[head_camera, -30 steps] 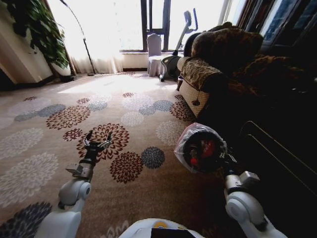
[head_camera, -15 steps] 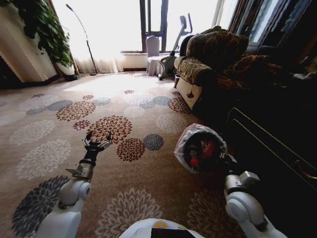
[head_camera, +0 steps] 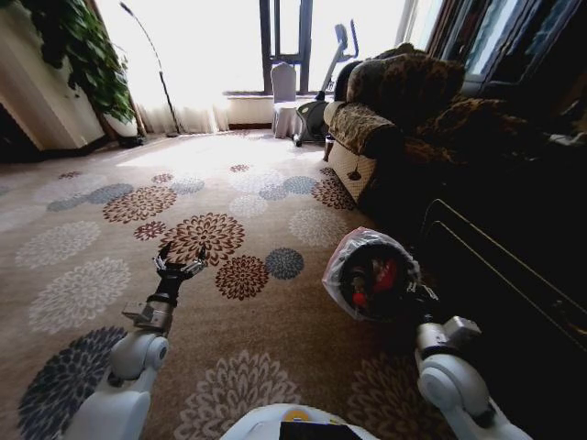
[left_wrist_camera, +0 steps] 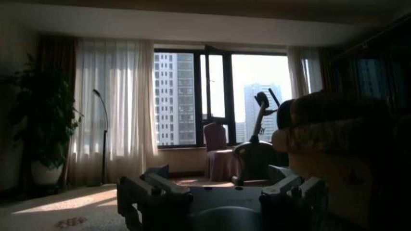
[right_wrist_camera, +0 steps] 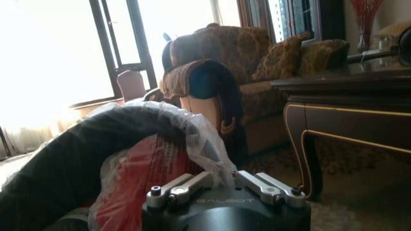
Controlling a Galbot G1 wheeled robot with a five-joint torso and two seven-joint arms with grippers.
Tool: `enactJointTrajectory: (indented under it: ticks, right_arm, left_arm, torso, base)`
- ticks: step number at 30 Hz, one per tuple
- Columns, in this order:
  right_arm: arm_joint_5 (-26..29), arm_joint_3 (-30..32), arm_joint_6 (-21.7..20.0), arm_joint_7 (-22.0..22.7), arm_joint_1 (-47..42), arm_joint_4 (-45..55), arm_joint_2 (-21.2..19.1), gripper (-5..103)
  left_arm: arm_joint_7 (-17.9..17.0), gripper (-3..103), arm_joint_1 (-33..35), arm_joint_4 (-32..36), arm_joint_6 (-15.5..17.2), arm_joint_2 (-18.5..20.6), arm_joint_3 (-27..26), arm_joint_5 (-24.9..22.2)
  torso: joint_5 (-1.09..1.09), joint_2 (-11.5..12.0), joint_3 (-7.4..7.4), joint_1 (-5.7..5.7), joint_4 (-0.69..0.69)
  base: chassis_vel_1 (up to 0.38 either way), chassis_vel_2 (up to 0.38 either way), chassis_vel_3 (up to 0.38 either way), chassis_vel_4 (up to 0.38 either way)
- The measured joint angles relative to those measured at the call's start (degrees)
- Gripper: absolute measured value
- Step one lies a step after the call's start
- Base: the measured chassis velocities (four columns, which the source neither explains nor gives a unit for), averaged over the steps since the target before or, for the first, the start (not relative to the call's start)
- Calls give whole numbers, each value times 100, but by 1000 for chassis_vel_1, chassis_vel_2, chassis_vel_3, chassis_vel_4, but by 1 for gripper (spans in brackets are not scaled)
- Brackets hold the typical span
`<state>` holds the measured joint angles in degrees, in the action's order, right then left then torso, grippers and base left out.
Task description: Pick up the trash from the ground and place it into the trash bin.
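You are carrying the trash bin [head_camera: 371,275] tipped toward the head camera, its mouth showing red litter inside and its pale bag liner [right_wrist_camera: 199,139] bunched around the rim; it is hanging above the carpet [head_camera: 83,275] on the right side, just beside the dark wooden furniture [head_camera: 495,275]. Your right pincer [right_wrist_camera: 222,185] is clamping the bin's rim through the liner, fingers pinched together on it. Your left pincer [head_camera: 179,266] is hovering spread open and empty over the flowered carpet, pointing toward the window [left_wrist_camera: 212,96]. No loose litter is visible on the floor ahead, so you are likely searching. Keep the bin level enough that nothing is spilling, and steer wide of the sofa [head_camera: 394,110].
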<state>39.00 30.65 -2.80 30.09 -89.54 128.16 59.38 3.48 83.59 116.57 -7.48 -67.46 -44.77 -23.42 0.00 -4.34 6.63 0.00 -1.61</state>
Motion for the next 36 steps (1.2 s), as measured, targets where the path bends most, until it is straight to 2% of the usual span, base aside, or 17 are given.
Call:
enactJointTrajectory:
  ticks: [36]
  right_arm:
    - [0,0,2,0,0,0,0,0]
  left_arm:
    - [0,100,0,1,0,0,0,0]
  torso:
    - [0,0,0,0,0]
  base:
    - [0,0,0,0]
